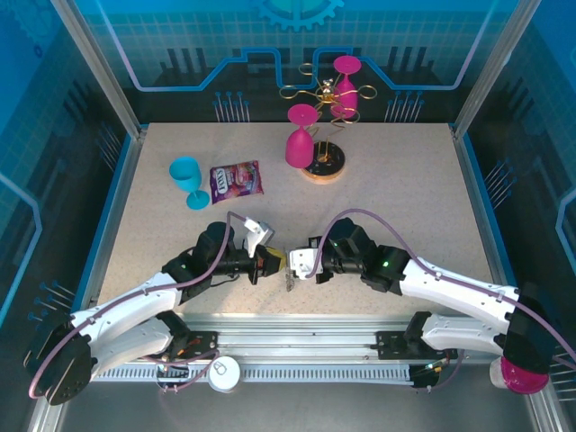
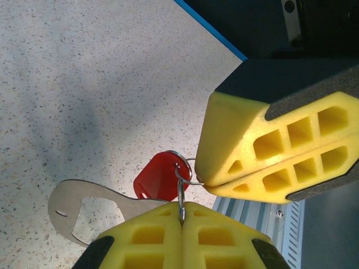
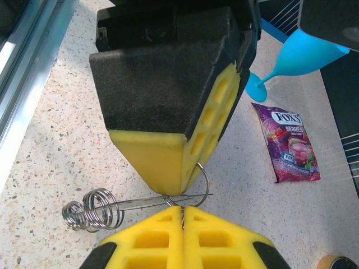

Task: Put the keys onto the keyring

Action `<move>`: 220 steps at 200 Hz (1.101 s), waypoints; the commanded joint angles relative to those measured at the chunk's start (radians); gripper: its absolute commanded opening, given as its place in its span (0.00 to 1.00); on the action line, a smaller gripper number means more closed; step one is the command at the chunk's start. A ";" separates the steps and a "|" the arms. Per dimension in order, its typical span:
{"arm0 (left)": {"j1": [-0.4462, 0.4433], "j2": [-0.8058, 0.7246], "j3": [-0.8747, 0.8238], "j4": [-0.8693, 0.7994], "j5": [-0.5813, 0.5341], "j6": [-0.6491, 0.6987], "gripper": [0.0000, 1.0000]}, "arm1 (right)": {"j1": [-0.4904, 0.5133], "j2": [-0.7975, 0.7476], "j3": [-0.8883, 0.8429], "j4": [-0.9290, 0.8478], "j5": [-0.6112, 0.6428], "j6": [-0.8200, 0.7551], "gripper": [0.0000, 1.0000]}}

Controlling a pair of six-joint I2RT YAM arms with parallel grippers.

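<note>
Both pincers are closed, tip to tip: the left pincer (image 2: 182, 208) and right pincer (image 3: 182, 208) each pinch one of two linked wire rings. The key (image 2: 157, 178) sits between them, red head pointing away from the right pincer, well above the tabletop (image 2: 84, 84).

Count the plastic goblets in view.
3. A blue goblet sits left of the candy bag. One pink goblet hangs upside down at the front of the gold rack, another pink goblet behind. None seems hidden.
</note>
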 commanded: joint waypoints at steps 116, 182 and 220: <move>0.007 -0.046 0.033 0.057 0.018 0.058 0.00 | 0.024 0.039 0.045 -0.099 -0.015 0.001 0.00; 0.006 -0.067 0.019 0.060 0.011 0.102 0.00 | 0.019 0.024 0.047 -0.109 -0.030 0.017 0.00; 0.006 -0.074 0.018 0.012 -0.022 0.118 0.00 | -0.035 0.009 0.022 -0.080 0.048 0.162 0.00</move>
